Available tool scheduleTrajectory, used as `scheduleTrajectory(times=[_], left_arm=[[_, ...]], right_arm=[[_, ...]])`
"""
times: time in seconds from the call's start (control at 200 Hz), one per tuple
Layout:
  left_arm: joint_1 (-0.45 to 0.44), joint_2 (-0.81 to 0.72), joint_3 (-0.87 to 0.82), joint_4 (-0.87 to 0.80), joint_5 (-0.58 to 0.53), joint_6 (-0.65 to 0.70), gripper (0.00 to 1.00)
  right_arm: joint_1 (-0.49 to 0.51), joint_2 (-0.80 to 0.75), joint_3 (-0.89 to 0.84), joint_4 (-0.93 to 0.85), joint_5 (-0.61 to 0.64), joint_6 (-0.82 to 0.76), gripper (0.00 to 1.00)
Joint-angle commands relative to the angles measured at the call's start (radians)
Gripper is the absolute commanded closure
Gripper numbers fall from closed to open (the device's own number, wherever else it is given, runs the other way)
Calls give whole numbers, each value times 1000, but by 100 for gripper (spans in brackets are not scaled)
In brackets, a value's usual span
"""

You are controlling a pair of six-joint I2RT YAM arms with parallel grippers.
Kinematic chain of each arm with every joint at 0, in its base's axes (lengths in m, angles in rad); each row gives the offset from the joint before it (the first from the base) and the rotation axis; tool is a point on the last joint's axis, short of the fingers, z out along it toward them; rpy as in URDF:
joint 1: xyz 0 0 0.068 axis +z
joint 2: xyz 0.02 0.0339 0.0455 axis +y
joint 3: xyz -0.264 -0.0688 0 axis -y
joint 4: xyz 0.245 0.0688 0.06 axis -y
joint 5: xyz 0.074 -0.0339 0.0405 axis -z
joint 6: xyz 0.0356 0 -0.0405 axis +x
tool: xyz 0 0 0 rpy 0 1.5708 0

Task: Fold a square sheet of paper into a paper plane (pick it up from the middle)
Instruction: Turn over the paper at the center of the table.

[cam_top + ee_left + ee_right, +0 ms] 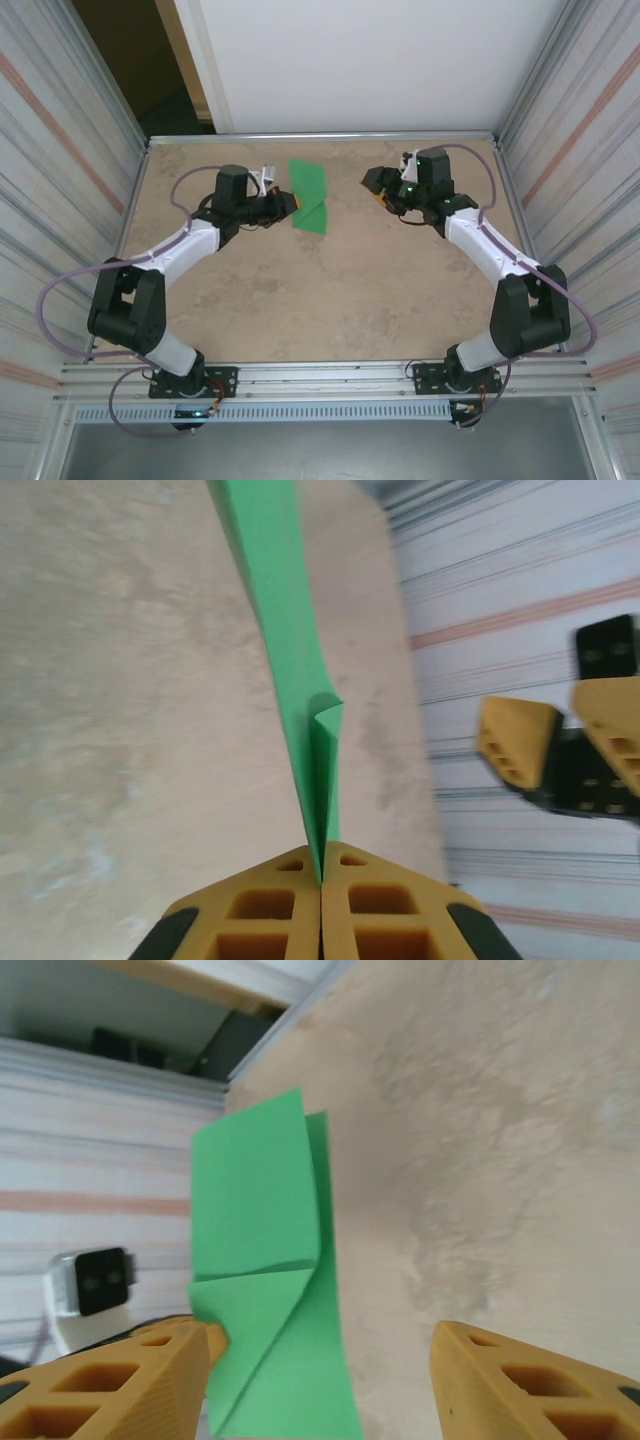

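Green folded sheet of paper pinched at its left edge, far back on a tan worktop.
Nearest, the worktop lies bare and wide. Farther back, the left hand is clamped shut on the sheet's edge. The right hand, fingers spread, sits clear of the sheet to its right. Ribbed walls border both sides.

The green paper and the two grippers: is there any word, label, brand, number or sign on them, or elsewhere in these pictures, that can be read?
None: no text can be read in any view.
The green paper is plain, with no print.
The left gripper and the right gripper show no lettering on their yellow fingers.
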Motion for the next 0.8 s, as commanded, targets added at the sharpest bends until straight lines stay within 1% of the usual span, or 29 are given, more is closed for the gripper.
scheduleTrajectory(times=[0.0,0.085,0.215,0.301,0.386,0.516,0.677,0.777,0.792], left_arm=[[-71,-44,136,-403,-331,341,93],[-126,-5,226,-555,-548,439,93],[-202,81,341,-704,-845,508,93],[-252,148,410,-770,-1011,538,93],[-298,225,477,-825,-1132,558,93],[-356,347,555,-879,-1240,576,93],[-413,492,650,-933,-1306,566,93],[-451,548,700,-946,-1321,569,93],[-456,580,709,-950,-1322,567,93]], right_arm=[[3,-61,20,-160,178,-123,38],[4,-89,7,-172,242,-150,35],[2,-109,1,-194,306,-166,34],[2,-113,2,-207,336,-166,34],[1,-115,-1,-224,369,-162,34],[-7,-125,-18,-244,410,-142,34],[-25,-147,-45,-256,425,-124,35],[-31,-157,-54,-263,433,-120,35],[-33,-158,-55,-263,434,-120,35]])
